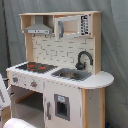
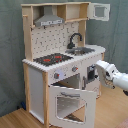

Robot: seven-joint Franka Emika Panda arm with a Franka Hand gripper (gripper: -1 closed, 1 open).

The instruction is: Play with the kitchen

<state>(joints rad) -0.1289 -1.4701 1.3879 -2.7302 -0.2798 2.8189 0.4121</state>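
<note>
Pincer (image 2: 100, 65) state unclear, near kitchen (image 2: 60, 60) left side, oven door (image 2: 70, 102) hanging open, floor (image 2: 107, 107) free.

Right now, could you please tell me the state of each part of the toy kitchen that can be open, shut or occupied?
Oven door: open, swung down.
Upper cabinet door: open, swung outward.
Lower right door: shut.
Sink: nothing seen in it.
Hob: nothing on it.
Faucet: upright, beside the sink.
Robot arm: reaching to the kitchen's front, by the oven door.
</note>
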